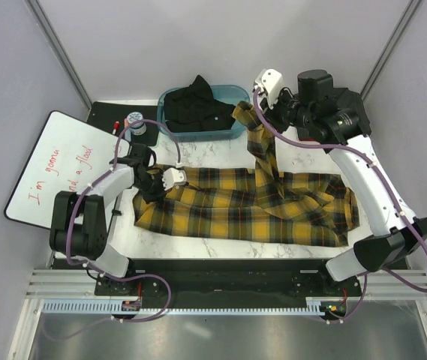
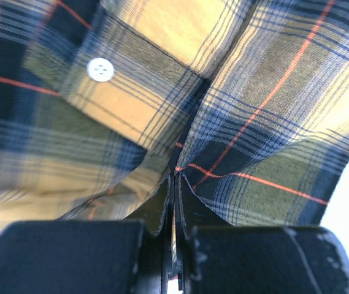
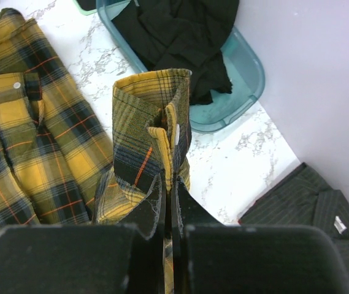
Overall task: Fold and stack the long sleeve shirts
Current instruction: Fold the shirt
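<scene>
Item 1: plaid shirt (image 1: pixel 251 199), yellow and black with thin red lines. It lies spread and rumpled across the near middle of the table (image 1: pixel 221 154), reaching from the left arm to the right arm. One strip of it rises from the centre toward the far right, lifted off the table.

Item 2: left fingers (image 2: pixel 181 196). They are pressed together on a fold of plaid cloth at the shirt's left end, low at the table. A white button shows on a placket just beyond the grip.

Item 3: right fingers (image 3: pixel 177 202). They are closed tight on a banded, buttoned edge of the plaid shirt, held up beside the bin. Whether this edge is a cuff or the collar cannot be told.

Item 4: black shirt (image 1: pixel 198 105), crumpled inside a teal bin (image 1: pixel 232 129) at the far centre of the table.

Item 5: charcoal shirt (image 3: pixel 309 202), seen in the right wrist view and, partly behind the right arm, in the top external view, lying on the table at the far right by the wall, apart from the bin.

Item 6: whiteboard (image 1: pixel 48 165) with red handwriting, at the left.
</scene>
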Motion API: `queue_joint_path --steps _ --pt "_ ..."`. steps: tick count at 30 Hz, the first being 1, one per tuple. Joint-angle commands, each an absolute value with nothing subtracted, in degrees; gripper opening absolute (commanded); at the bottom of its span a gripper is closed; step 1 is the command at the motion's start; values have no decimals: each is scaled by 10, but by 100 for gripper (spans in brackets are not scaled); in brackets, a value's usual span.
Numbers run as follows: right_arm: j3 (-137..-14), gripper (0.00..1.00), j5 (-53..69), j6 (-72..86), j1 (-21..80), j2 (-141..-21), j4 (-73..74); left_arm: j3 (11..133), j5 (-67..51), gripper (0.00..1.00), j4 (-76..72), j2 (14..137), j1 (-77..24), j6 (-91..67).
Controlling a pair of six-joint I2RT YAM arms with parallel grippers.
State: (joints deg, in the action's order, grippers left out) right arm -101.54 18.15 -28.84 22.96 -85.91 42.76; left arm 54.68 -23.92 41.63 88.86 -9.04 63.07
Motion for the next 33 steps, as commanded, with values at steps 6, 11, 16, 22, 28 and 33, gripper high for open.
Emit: queue_joint_path --steps 6,11,16,22,28,33 --pt "-1042 0 102 -307 217 -767 369 538 -243 2 379 876 -93 607" --pt "-1025 0 36 -338 210 -730 321 550 -259 2 386 825 -93 591" --pt "-1020 0 5 -358 202 -716 302 555 -264 2 389 799 -92 592" --pt "-1006 0 -38 -384 192 -687 278 541 -255 2 401 793 -93 627" --pt "-956 0 -67 -413 185 -662 250 539 -238 2 348 802 -92 602" --pt "-904 0 -79 -441 169 -661 201 528 -221 2 309 804 -92 586"
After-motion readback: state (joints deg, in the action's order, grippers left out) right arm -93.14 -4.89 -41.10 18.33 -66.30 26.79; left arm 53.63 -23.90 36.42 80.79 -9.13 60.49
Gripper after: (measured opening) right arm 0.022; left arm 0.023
